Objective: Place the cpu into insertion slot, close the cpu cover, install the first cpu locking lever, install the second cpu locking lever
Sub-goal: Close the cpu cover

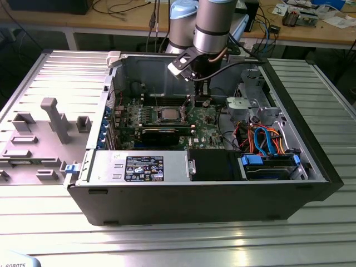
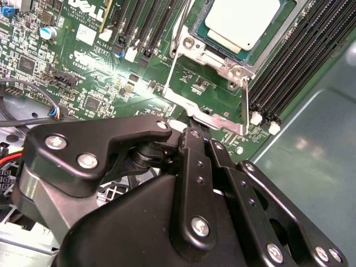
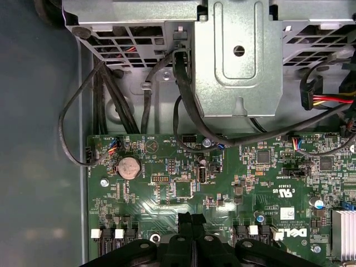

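- Black gripper [image 2: 200, 130] links lie closest in the second wrist view. Its two fingers are pressed together with no gap visible, and the tips are just beside a silver tab at the socket's near edge. I cannot tell whether they touch or nip it.
- Beyond the tips, the cpu [image 2: 242, 22] lies flat inside the insertion slot [image 2: 191, 43], apparently already seated. In the exterior view it sits mid-board, just beside the arm's tool.
- I judge the cpu to be light, stiff, thin and easily damaged underneath, so it should be handled only by its edges.
- The cpu cover [image 2: 219, 60] stands open, raised off the chip. As thin sheet metal it would flex, so pressing near its free edge suits it best.
- A thin wire locking lever [image 2: 170, 67] runs beside the cover. It is probably springy and stiff, best pushed at its free end. Whether it is latched is unclear.
- Black memory slots [image 2: 289, 72] flank the socket on the green motherboard [image 3: 167, 189].
- A metal drive cage [image 3: 239, 55] and dark cables sit past the board, all inside the open computer case [image 1: 222, 200].
- Hidden or cut off: the slot's dark centre lies under the chip, the picture's edge crops the cpu's far part, and the gripper's own links hide the contact point.
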You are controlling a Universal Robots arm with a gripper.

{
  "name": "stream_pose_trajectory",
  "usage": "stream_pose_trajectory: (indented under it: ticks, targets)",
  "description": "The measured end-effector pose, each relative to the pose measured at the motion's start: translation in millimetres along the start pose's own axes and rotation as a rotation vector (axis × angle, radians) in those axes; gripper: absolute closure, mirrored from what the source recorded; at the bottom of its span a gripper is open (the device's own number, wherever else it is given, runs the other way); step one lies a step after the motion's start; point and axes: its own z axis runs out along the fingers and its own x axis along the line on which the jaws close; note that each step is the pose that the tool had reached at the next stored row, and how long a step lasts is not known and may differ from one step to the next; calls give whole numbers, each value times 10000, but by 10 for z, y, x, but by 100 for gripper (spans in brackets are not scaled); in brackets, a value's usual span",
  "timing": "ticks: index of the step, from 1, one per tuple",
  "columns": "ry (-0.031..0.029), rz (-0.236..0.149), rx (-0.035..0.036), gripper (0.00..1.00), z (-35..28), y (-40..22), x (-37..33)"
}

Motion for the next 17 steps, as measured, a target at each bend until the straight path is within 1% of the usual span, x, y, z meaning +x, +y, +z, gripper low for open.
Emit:
stream_pose_trajectory:
  ticks: [3, 17]
  targets:
    - [-1, 0, 9, 89, 7, -16, 0]
    - [0, 0, 16, 89, 11, -43, -1]
